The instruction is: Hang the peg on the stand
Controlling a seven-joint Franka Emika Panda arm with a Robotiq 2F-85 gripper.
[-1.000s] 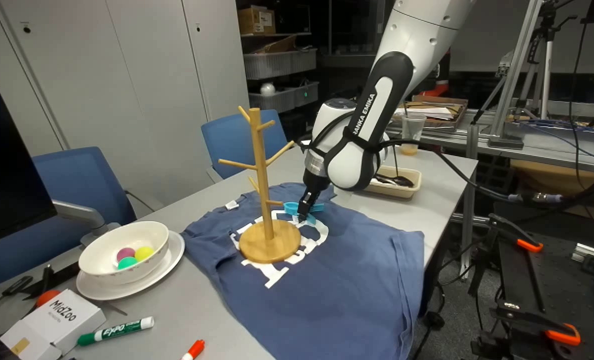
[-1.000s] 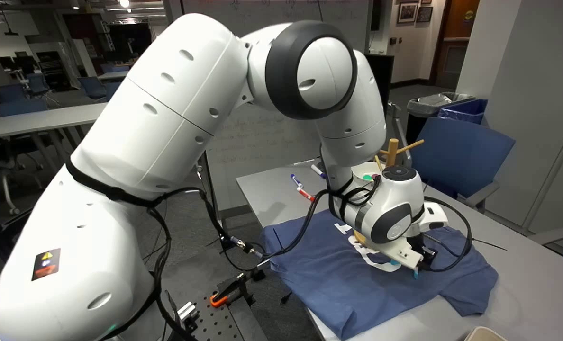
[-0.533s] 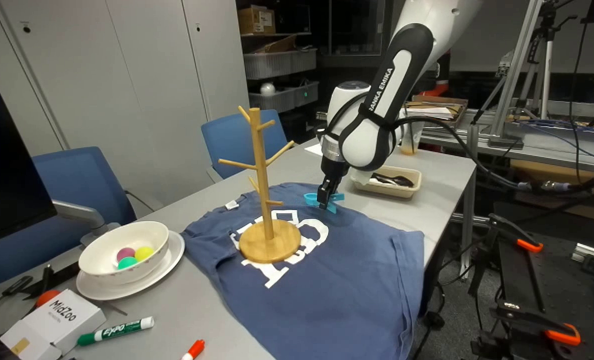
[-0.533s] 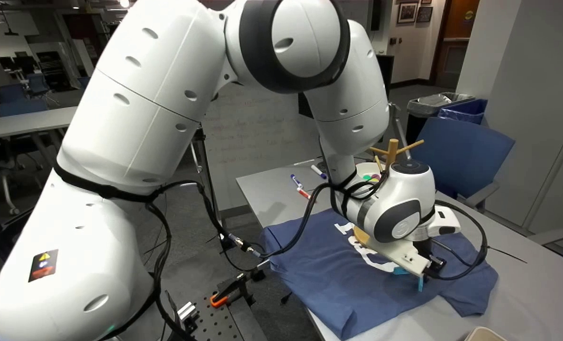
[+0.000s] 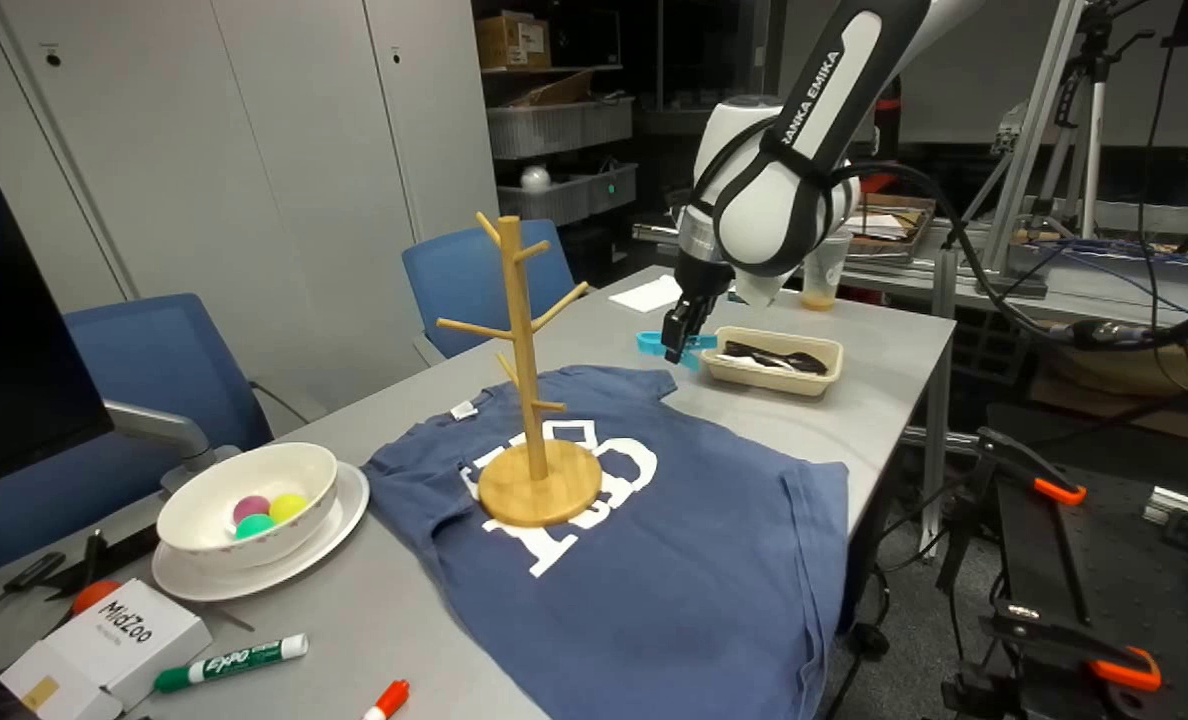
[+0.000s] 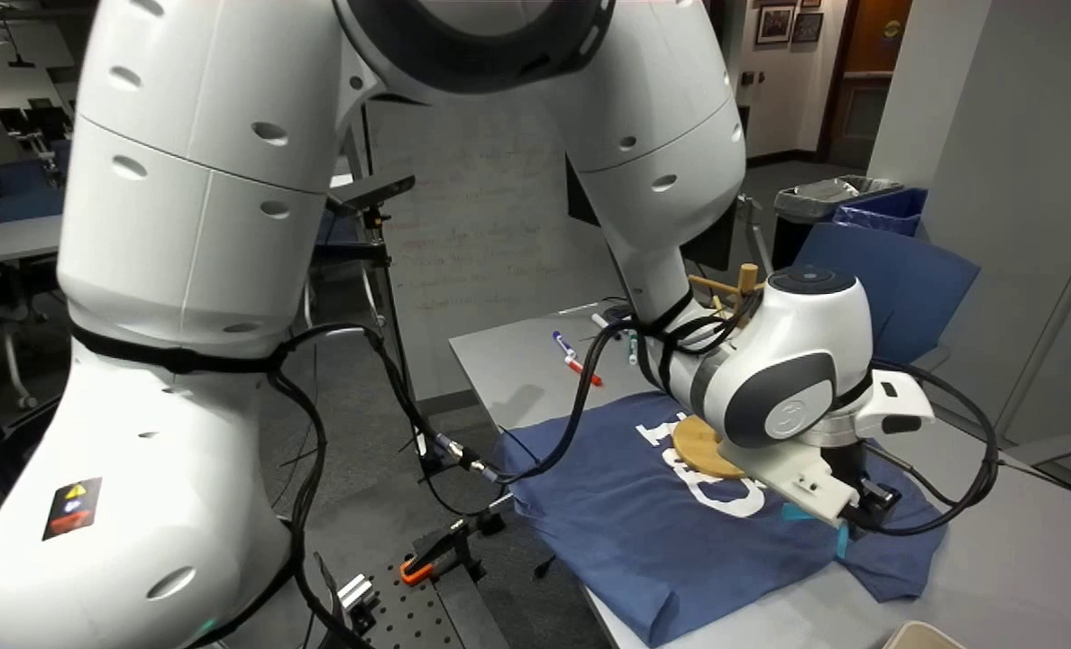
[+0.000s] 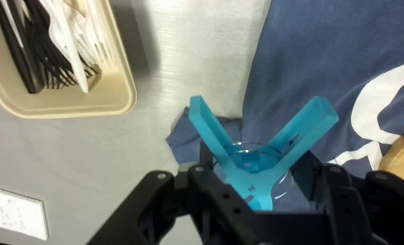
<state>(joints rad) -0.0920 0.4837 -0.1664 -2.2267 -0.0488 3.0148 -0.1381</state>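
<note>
Your claw pinches the teal peg apart from the wooden stand, so your grasp looks done, leaving you the carry over and the hanging.

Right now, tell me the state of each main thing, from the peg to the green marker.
Peg, held in the air, not hung.
Gripper, shut on the peg.
Stand, upright, nothing visible hanging on it.
T-shirt, spread out, creased.
Bowl, upright on a plate, holding three coloured pieces.
Tray, uncovered, holding cutlery.
Green marker, lying on its side.
</note>
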